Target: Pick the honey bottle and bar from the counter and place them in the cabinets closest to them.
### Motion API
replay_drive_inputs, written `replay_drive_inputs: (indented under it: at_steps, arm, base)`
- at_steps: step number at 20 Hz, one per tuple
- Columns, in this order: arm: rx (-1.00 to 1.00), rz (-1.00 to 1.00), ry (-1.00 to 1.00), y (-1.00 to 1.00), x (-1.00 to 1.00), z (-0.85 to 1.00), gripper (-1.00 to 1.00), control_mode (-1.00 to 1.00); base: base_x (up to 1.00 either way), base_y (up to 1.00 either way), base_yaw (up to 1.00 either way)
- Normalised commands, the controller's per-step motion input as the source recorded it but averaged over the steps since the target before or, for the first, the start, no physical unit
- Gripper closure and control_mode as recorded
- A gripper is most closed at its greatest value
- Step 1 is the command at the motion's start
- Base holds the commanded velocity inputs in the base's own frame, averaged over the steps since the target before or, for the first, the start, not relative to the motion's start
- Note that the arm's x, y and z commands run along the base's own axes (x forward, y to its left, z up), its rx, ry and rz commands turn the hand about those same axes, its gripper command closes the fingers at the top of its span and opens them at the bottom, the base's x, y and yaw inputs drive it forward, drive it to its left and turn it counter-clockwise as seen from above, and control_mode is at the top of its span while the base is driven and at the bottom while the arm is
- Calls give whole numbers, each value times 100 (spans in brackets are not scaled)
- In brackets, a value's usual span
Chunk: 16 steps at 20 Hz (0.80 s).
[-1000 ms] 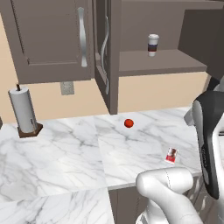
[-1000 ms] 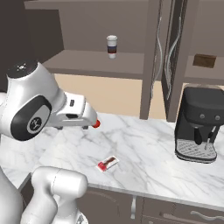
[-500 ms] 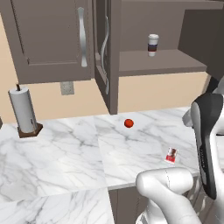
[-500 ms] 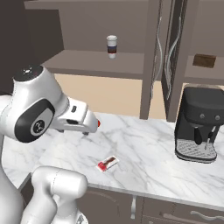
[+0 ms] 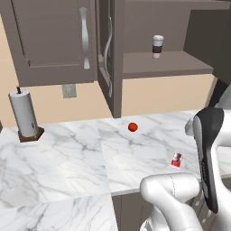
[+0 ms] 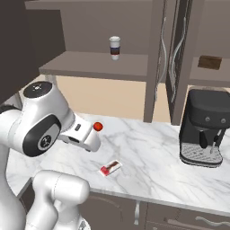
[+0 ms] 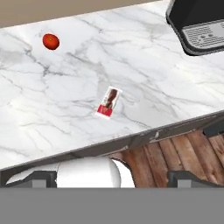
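The bar [image 7: 109, 102] lies flat on the counter [image 7: 166, 78], near its front edge. It looks light, thin and a bit slippery. Pinch it across its narrow sides. The claw is wide open, holding nothing.

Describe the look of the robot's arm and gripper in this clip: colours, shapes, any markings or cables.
The arm has glossy white, rounded shells with dark grey joints; one round cap on top bears a small pale dot. In the left base view a link shows a long dark grey band with a fine line down it. No loose cables or lettering are visible. The gripper's fingers are small, dark and blocky.
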Motion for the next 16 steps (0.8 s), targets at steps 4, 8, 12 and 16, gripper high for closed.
replay_drive_inputs:
  at_steps: [4, 8, 12, 16]
  arm:
    - [2, -18, 0, 0, 16, -35, -100, -100]
    - [2, -19, 0, 0, 28, -36, -100, -100]
    - [4, -18, 0, 0, 36, -38, -100, -100]
    - [6, -15, 1, 0, 36, -36, -100, -100]
  base:
    - [0, 0, 0]
    - [0, 0, 0]
    - [0, 0, 0]
    - [0, 0, 0]
